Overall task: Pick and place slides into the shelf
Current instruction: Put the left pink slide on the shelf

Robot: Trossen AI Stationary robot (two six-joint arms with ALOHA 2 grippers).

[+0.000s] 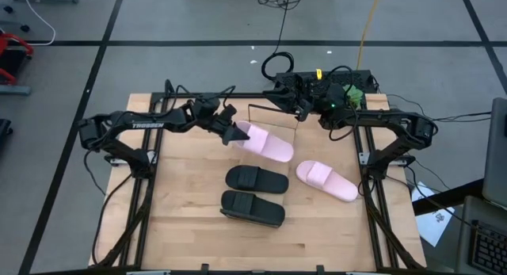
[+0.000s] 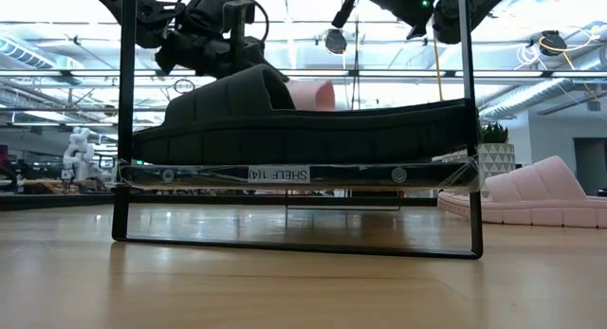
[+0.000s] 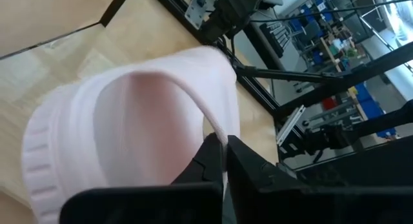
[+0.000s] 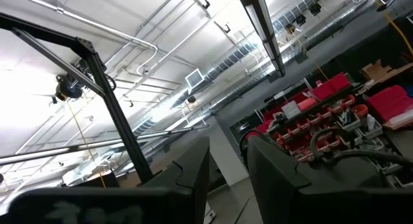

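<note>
One label [image 2: 279, 174] on the shelf [image 2: 294, 175] reads "SHELF 1(4)".

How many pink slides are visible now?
2: one pink slide held by the left gripper near the shelf; the other lies on the table, right of the black pair.

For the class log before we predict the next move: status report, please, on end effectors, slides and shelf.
Left end effector shut on pink slide beside shelf. Right end effector open, parked at the far edge. Second pink slide on table and two black slides on shelf.
</note>
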